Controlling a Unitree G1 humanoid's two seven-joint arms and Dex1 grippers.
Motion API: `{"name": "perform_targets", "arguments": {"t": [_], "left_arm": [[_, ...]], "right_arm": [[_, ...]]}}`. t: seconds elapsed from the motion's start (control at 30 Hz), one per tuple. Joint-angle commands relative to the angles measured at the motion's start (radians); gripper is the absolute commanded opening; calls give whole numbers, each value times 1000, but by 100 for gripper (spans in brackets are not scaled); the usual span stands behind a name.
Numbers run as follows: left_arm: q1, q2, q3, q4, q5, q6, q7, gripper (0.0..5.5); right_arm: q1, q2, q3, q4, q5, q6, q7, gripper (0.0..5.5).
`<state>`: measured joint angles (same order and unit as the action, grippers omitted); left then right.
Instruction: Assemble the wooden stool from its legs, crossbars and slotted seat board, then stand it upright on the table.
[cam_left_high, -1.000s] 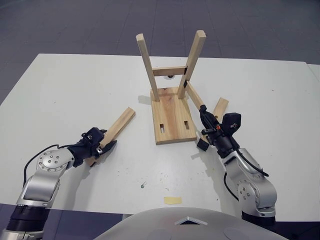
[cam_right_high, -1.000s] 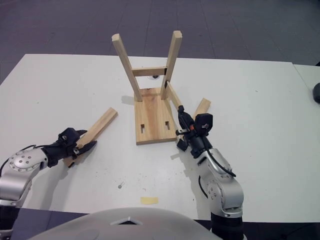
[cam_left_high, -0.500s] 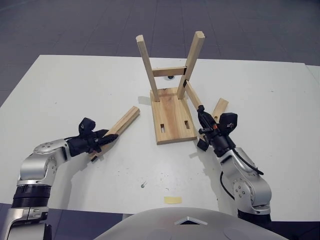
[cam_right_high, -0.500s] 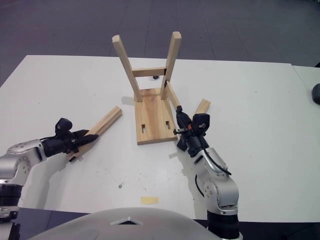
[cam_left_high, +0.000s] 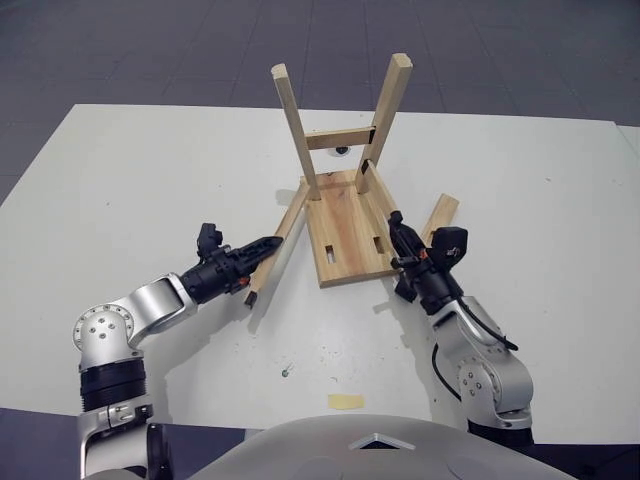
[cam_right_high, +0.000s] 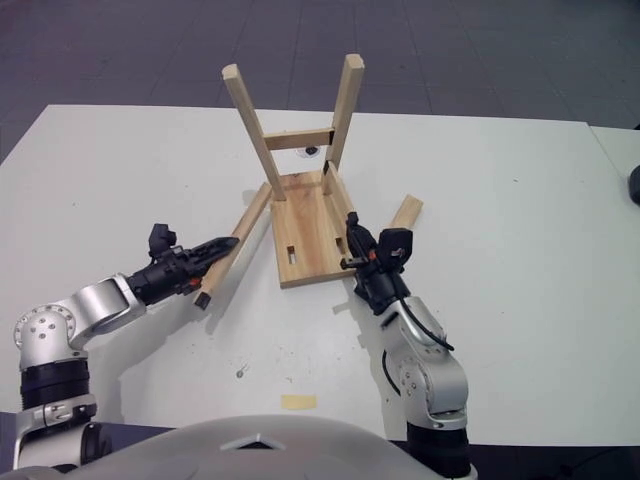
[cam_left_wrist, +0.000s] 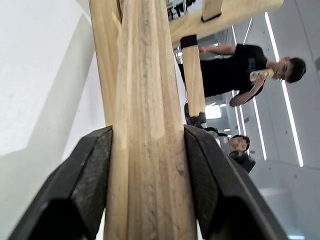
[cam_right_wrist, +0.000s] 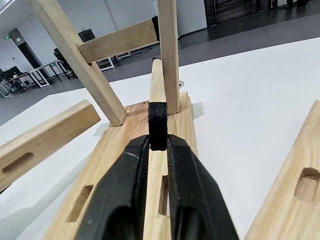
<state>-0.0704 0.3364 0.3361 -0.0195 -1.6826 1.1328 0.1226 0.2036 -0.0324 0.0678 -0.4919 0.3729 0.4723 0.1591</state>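
The left gripper (cam_left_high: 262, 246) clamps the loose leg (cam_left_high: 290, 215) slanted against the seat board (cam_left_high: 345, 225), the right gripper (cam_left_high: 395, 226) pinches a crossbar (cam_left_high: 380, 195) on its right edge (near slots (cam_left_high: 329, 253) open), so square that leg over a slot before pressing.

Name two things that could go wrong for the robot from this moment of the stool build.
The leg in the left gripper ends at a corner of the seat board; pushing could shove the board and topple its upright legs. The right gripper clamps a bar along the board's edge; lifting might drag the board.
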Motion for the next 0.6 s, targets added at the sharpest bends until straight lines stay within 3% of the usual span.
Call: {"name": "perform_targets", "arguments": {"t": [0.03, 0.3, 0.6], "left_arm": [[64, -137, -8, -105, -282, -281, 458, 206], [134, -268, -8, -192, -289, -449, 620, 206], [81, -312, 77, -203, -272, -648, 580, 373]], "right_arm": [[6, 13, 21, 29, -34, -25, -22, 40], [-2, 8, 17, 32, -39, -30, -19, 40], [4, 5, 28, 32, -42, -29, -17, 40]]}}
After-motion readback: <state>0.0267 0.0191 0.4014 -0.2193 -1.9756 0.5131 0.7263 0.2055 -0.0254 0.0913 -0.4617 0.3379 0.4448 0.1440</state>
